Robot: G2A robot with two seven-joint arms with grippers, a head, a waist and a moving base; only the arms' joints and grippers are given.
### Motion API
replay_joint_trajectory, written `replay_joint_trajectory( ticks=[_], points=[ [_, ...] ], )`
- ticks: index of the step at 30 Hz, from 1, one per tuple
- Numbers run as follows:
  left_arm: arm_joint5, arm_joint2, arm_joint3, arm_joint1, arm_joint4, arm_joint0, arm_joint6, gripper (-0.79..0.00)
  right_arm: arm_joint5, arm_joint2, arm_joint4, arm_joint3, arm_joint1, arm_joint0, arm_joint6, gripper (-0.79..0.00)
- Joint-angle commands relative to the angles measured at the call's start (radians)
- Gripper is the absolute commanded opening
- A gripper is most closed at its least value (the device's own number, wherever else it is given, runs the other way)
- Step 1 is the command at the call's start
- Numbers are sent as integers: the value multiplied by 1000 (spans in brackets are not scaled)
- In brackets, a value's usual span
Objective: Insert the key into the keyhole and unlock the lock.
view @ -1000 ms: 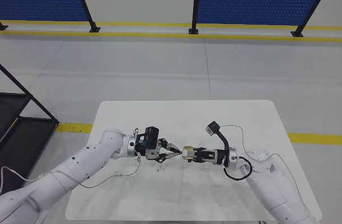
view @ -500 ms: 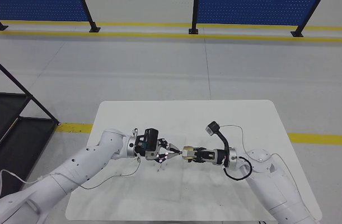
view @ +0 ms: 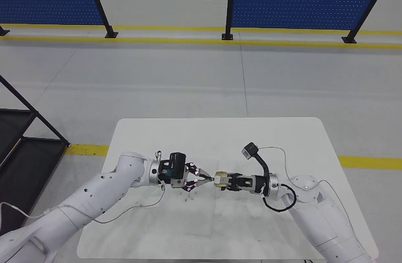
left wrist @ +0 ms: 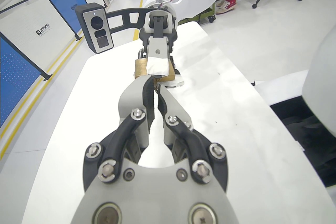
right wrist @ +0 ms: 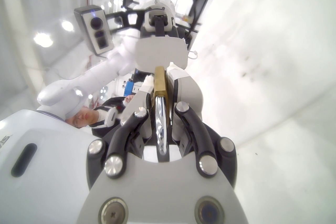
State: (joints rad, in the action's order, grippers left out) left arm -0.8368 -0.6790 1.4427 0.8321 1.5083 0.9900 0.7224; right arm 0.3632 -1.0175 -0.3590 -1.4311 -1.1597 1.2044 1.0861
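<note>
In R pincer: lock, clamped.

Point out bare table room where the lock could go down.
Crowded at the middle of the table, where the left gripper with the key meets the right gripper holding the lock. Bare: the strip from there to the far edge, and the near patch between the two arms.

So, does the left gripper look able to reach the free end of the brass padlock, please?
Probably yes: the right gripper clamps the brass padlock by its sides, leaving the end towards the left gripper bare. Those tips, apparently pinching the small key, sit right at it with nothing between.
</note>
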Motion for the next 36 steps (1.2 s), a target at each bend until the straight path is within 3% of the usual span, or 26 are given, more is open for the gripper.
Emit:
replay_joint_trajectory(
  ticks=[1,30,31,32,33,36],
  points=[
    [6,-4,7,0,10,5,-1,-785,0,0,0,0,0,0,0,-785],
    [34,-61,34,9,86,47,0,-785,0,0,0,0,0,0,0,-785],
    [38,-65,35,9,83,48,-2,-616,0,0,0,0,0,0,0,-785],
    [39,-68,37,9,76,51,6,-166,0,0,0,0,0,0,0,-785],
    [39,-71,37,9,76,53,8,0,0,0,0,0,0,0,0,-785],
    [33,-86,42,5,80,62,13,0,0,0,0,0,0,0,0,-785]
  ],
)
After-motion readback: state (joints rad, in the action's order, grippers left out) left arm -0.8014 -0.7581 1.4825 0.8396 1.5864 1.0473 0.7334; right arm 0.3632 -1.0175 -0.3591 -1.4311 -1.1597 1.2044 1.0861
